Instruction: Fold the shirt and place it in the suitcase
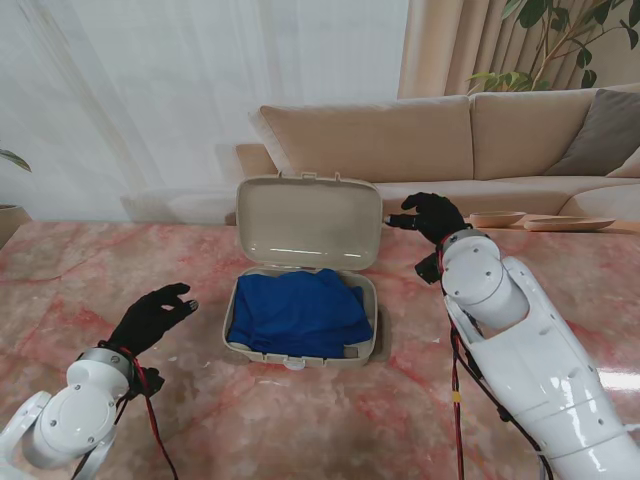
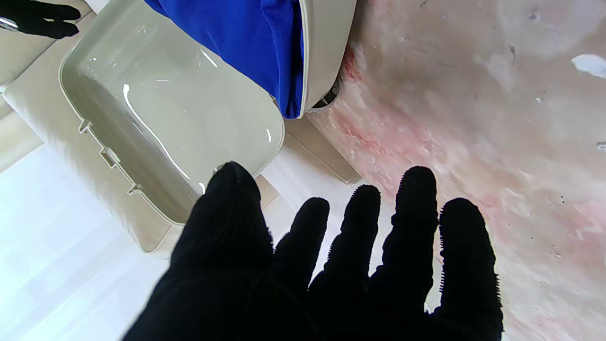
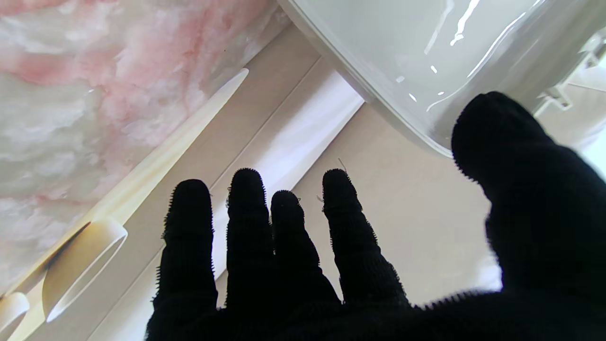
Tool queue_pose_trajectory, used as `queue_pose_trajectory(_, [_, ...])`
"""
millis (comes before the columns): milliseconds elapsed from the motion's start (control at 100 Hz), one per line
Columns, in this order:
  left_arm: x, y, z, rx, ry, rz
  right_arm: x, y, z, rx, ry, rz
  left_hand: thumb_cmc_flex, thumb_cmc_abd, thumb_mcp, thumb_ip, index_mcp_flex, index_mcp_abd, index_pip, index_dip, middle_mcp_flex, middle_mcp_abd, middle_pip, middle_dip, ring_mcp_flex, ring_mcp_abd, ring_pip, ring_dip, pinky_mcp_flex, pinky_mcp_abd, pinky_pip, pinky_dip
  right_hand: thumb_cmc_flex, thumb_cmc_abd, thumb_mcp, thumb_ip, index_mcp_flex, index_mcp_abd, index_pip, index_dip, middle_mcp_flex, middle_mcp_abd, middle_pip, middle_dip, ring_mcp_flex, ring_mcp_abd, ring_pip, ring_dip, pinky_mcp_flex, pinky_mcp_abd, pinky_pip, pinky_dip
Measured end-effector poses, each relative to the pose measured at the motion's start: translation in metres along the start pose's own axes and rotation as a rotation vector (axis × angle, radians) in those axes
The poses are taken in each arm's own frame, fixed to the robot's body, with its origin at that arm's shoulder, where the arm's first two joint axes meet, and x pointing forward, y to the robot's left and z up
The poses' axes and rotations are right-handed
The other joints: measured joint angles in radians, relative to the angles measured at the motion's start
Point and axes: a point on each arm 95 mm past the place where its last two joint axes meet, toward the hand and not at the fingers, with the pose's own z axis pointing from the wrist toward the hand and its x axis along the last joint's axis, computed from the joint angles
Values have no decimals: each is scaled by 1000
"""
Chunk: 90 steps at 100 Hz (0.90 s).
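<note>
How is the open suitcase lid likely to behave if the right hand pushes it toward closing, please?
The lid looks like thin glossy plastic, so probably light and slippery. It stands upright, so likely swings down readily. The shirt bulges above the rim and may resist closing.

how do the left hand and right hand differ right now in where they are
The left hand hangs nearer to me, left of the suitcase base; the right hand is farther from me, by the raised lid. The right hand's fingertip nears the lid's edge; the left hand is well apart. Both are black-gloved, open and empty.
</note>
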Motion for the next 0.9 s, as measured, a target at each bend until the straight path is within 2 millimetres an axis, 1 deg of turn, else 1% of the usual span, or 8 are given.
queue_pose_trajectory(130, [2, 2, 1, 10, 7, 2, 4, -7, 13, 20, -21, 35, 0, 0, 0, 0, 0, 0, 0, 0, 0, -3, 0, 0, 0, 0, 0, 0, 1, 0, 0, -9, 0, 0, -16, 0, -6, 0, 13, 0, -13, 0, -1, -3, 0, 0, 0, 0, -3, -2, -3, 0])
queue_pose_trajectory(200, [2, 3, 1, 9, 8, 6, 3, -11, 20, 24, -33, 36, 0, 0, 0, 0, 0, 0, 0, 0, 0, -4, 0, 0, 0, 0, 0, 0, 1, 0, 0, -9, 0, 0, -16, 0, -6, 0, 13, 0, -14, 0, -1, -3, -25, 0, 1, 0, -5, -4, -13, 0])
queue_pose_trajectory(290, [2, 4, 1, 7, 6, 5, 3, -15, 28, 35, -47, 57, 0, 0, 0, 0, 0, -1, 0, 0, 0, -6, 0, 0, 0, 0, 0, -1, 1, 0, 0, -10, 0, 0, -16, 0, -9, 0, 13, 0, -23, 0, -1, -4, -25, 0, -1, 0, -10, -4, -14, 0])
queue_pose_trajectory(440, [2, 6, 1, 3, -1, 4, 3, -22, 36, 56, -61, 104, 0, 0, 0, 0, 0, -1, 0, 0, 0, -8, 0, 0, 0, 0, 0, -1, 1, 1, 0, -10, 0, 0, -16, 0, -16, -3, 7, 0, -23, 0, -1, -14, -25, 0, -1, 0, -14, -4, -17, 0])
queue_pose_trajectory(570, [2, 8, 1, -1, -5, 3, 5, -27, 40, 73, -63, 136, 0, 0, 0, 0, 0, -2, 0, 0, 0, -8, 0, -8, 0, 0, 0, -2, 0, 1, -3, -11, 0, 0, -16, 0, -13, -25, 28, 0, -23, 0, 0, -15, -25, 0, -1, 0, -14, -4, -27, 0])
queue_pose_trajectory(620, [2, 8, 1, -3, -6, 3, 5, -28, 41, 80, -61, 140, 0, 0, 0, 0, 0, -2, 0, 0, 0, -8, 0, -9, 0, 0, -12, -7, 0, 1, -9, -11, 0, 0, -16, 0, 29, -40, 54, 1, -23, 0, 0, -16, -25, 0, -1, 0, -15, -3, -27, 0])
queue_pose_trajectory(730, [2, 9, 0, -11, -7, 6, 7, -30, 42, 96, -49, 140, 0, 0, 0, 0, 0, -2, 0, 0, 0, -8, -5, -9, 0, 0, -13, -11, 0, 9, -9, -11, 0, -10, -16, 0, 48, -65, 79, 1, -22, -1, 0, -27, -25, 0, -1, 0, -16, -2, -39, 0])
queue_pose_trajectory(900, [1, 10, 0, -17, -11, 5, 8, -32, 44, 104, -47, 137, 0, 0, 0, 0, 0, -2, 0, 0, 0, -9, -6, -9, 0, 0, -13, -12, 0, 11, -10, -11, 12, -24, 42, 0, 111, -77, 144, 12, -9, -3, 4, -28, -25, 0, -1, 0, -16, -1, -50, 4])
